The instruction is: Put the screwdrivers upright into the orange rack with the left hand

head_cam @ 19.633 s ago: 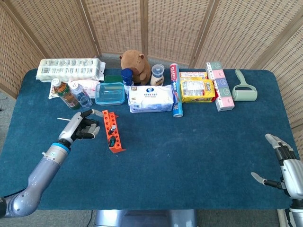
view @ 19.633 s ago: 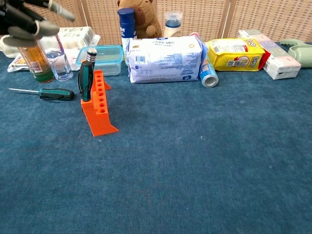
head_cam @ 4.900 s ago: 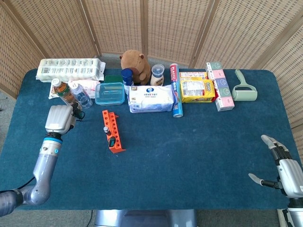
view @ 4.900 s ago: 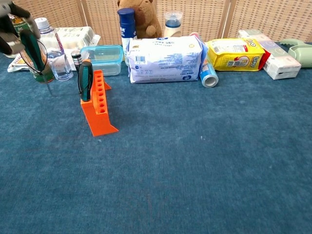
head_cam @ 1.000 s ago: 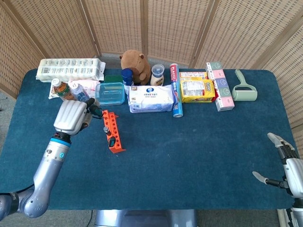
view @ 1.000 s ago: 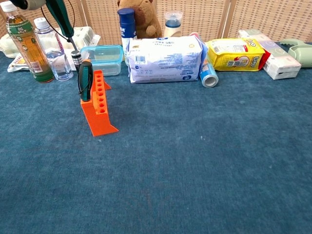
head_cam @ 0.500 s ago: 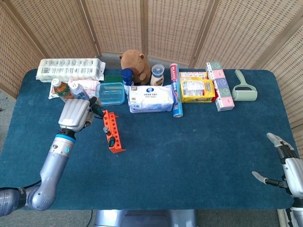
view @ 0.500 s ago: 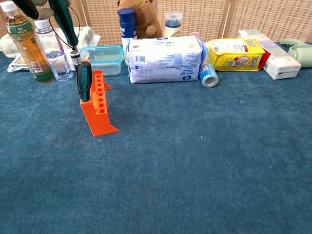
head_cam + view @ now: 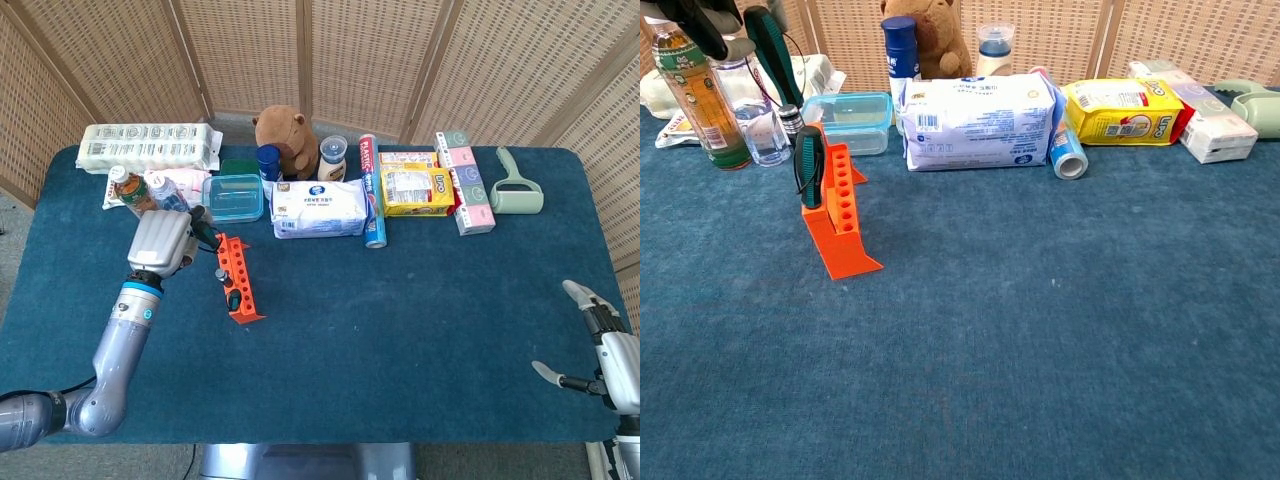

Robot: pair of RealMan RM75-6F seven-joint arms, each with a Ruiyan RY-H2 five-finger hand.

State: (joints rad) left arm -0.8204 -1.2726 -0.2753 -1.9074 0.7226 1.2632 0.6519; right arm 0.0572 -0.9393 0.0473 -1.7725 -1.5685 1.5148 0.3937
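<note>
Left hand [image 9: 160,243], upper left, clamped on a green-handled screwdriver [image 9: 774,57] tilted over the far end of the rack [image 9: 840,215] – a slanted entry could miss its hole or tip the light rack. Rack: orange, two drivers standing. Right hand [image 9: 600,345], lower right, fingers apart, empty.

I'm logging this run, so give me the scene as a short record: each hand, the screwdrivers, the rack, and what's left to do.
left hand: holds a green-handled screwdriver, tilted, above the far end of the rack
right hand: open, near the table's right edge
orange rack: on the blue table, left of centre
seated screwdriver: upright in the rack
left to do: held screwdriver not yet in a hole
</note>
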